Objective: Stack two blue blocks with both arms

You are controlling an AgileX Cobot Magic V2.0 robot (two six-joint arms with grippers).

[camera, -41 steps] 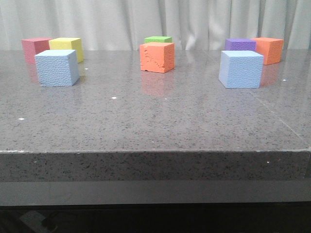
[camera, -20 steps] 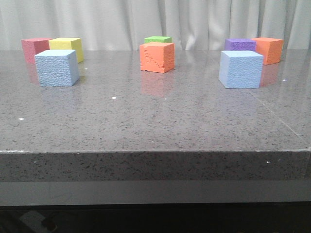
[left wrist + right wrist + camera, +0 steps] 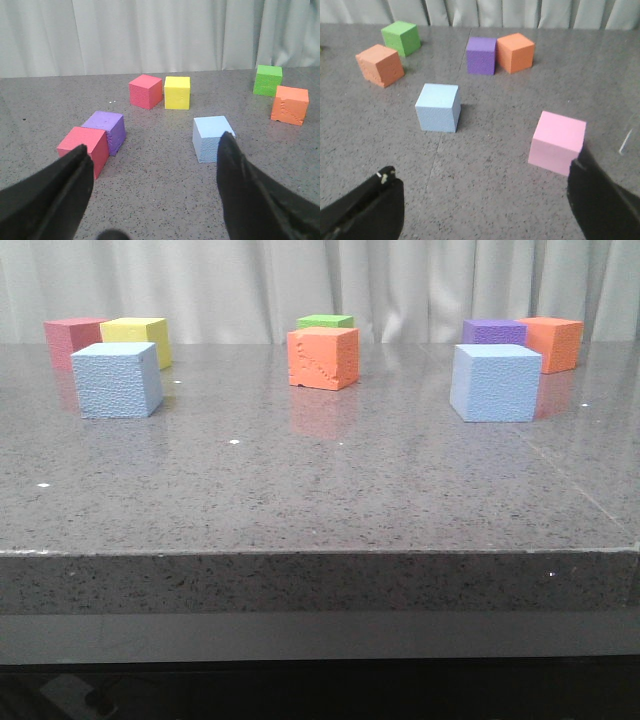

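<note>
Two pale blue blocks stand apart on the grey table. One blue block [image 3: 118, 379] is at the left; it also shows in the left wrist view [image 3: 212, 138], beyond the right fingertip. The other blue block [image 3: 495, 382] is at the right; it also shows in the right wrist view [image 3: 438, 107]. My left gripper [image 3: 152, 155] is open and empty above the table, short of its block. My right gripper [image 3: 482, 175] is open and empty, well short of its block. Neither gripper shows in the front view.
An orange cube [image 3: 323, 357] and a green cube [image 3: 325, 321] stand mid-table. Red [image 3: 71, 340] and yellow [image 3: 139, 338] cubes stand far left. Purple [image 3: 494, 332] and orange [image 3: 553, 343] cubes stand far right. A pink cube [image 3: 557, 141] shows by my right finger's tip side. Red [image 3: 83, 150] and purple [image 3: 106, 131] cubes sit near my left finger.
</note>
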